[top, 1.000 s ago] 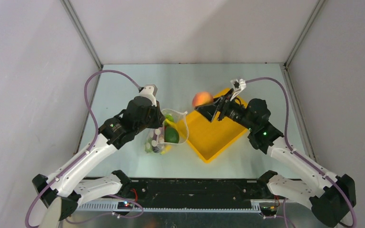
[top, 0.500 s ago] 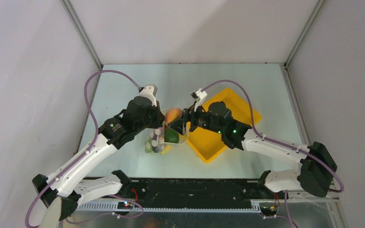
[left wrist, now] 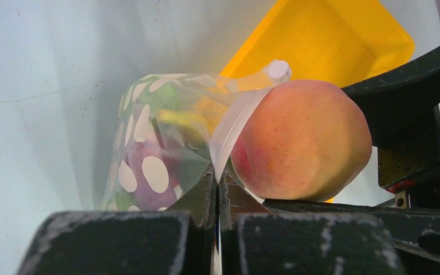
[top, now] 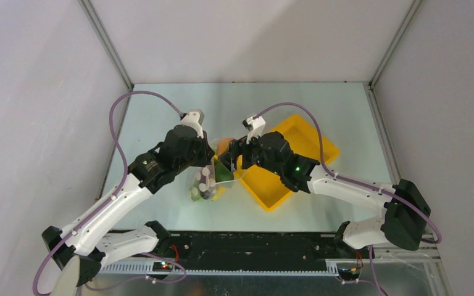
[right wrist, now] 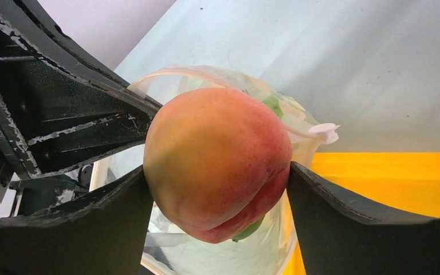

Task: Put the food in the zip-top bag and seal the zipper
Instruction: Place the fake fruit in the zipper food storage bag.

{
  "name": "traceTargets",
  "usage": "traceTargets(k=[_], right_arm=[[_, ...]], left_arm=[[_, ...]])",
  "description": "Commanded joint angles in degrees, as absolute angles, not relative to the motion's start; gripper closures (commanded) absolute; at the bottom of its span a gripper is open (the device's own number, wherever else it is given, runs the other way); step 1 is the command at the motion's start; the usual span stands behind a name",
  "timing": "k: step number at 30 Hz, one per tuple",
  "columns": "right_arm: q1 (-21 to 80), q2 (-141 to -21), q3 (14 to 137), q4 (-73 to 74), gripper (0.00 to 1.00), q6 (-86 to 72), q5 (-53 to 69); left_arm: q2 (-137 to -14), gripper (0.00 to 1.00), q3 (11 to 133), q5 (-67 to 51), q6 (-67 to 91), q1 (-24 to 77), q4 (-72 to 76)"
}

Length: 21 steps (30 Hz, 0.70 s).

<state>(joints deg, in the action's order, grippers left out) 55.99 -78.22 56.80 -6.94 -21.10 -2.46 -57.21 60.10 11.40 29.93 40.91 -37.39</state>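
My right gripper (right wrist: 216, 197) is shut on the peach (right wrist: 217, 157), whose sides touch both fingers. It holds the peach right over the open mouth of the dotted zip-top bag (left wrist: 143, 143). My left gripper (left wrist: 217, 186) is shut on the bag's white zipper (left wrist: 233, 127) edge and keeps the mouth up. From above, the peach (top: 223, 146) sits between the two grippers above the bag (top: 210, 184). Purple (left wrist: 149, 192), green and yellow food shows through the plastic. The bag's far side is hidden behind the peach.
The yellow tray (top: 287, 161) lies just right of the bag, under my right arm, and shows no food in its visible part. Grey walls enclose the table on the left, back and right.
My right gripper has carried the peach left from above the tray to the bag's mouth. The left gripper and bag have held still.
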Motion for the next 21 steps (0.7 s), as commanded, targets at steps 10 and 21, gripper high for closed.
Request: traceTargets(k=[10, 21], right_arm=[[57.26, -76.07, 60.33, -6.25, 0.01, -19.14, -3.61], [57.38, -68.46, 60.38, -0.67, 0.0, -20.44, -8.92]], left_arm=[[-55.5, 1.0, 60.34, 11.79, 29.9, 40.92, -35.04], [-55.78, 1.0, 60.37, 11.93, 29.88, 40.95, -35.05]])
